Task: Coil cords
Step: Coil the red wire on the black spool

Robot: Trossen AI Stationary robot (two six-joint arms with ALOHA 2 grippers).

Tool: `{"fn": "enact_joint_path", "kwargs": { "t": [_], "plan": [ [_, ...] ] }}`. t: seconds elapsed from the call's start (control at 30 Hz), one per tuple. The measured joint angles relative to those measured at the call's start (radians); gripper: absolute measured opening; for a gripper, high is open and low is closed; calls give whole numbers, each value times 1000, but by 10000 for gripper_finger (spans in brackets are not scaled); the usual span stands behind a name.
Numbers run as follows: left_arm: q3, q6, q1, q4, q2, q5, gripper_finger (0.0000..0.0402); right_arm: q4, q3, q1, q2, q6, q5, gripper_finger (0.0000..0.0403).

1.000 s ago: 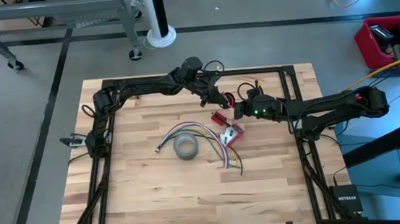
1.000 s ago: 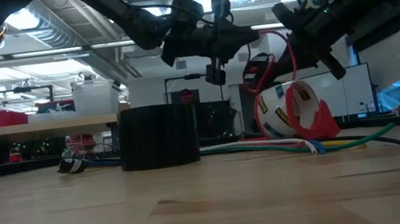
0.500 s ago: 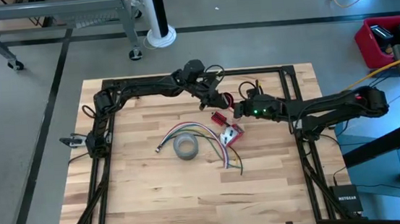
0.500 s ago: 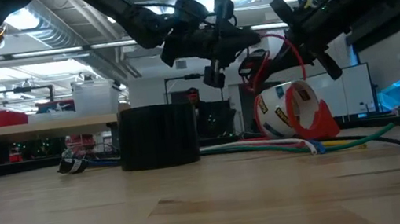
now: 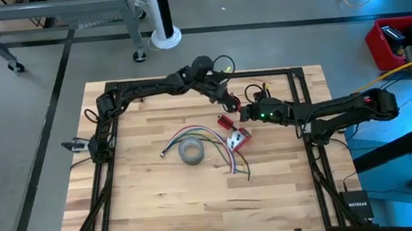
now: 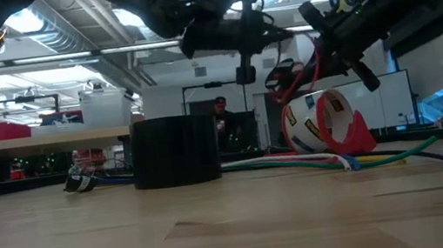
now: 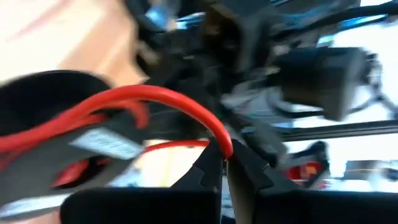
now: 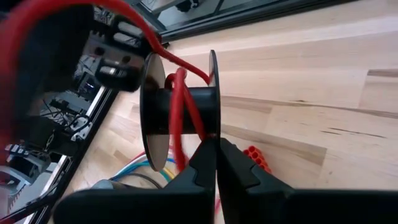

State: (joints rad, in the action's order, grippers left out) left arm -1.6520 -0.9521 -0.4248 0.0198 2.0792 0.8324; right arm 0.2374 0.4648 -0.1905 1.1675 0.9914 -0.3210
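A thin red wire is wound on a small black spool that hangs above the table's far middle. From the spool the wire arcs up to my left gripper, which is shut on it. My right gripper is shut on the spool. In the high view the two grippers meet tip to tip, left gripper on the far side and right gripper beside it. The low view shows the red wire looping between them above the tabletop. My left gripper pinches the red wire between its two fingertips, a single strand, where its arc comes down. The wire is clear of the table and curves away slack toward the spool. My right gripper pinches the rim of one spool flange between its two shut fingers. The spool is lifted clear of the table, its axle lying roughly level, the red wire wound round the core.
Below the grippers lie a grey tape roll, a red-and-white tape dispenser, a small red piece and a fan of coloured wires. A black frame rims the wooden table. A person stands far behind.
My left gripper has risen a little and rolled about its own axis, still shut on the red wire. The wire's loop between the grippers has changed shape with it. My right gripper has kept the spool where it was.
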Motion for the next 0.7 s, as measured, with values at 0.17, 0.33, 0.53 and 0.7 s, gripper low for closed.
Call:
{"fn": "enact_joint_path", "kwargs": {
  "t": [0.17,0.33,0.53,0.7],
  "plan": [
    [-47,235,6,-254,0,-155,0,0,0,0,-8,0,-3,3],
    [-86,352,32,-279,0,-217,0,-1,0,0,-19,0,-29,3],
    [-115,421,70,-281,0,-303,0,-1,0,0,-19,0,-58,3],
    [-117,478,100,-356,-1,-382,0,0,0,0,-19,0,-72,3]
  ]
}}
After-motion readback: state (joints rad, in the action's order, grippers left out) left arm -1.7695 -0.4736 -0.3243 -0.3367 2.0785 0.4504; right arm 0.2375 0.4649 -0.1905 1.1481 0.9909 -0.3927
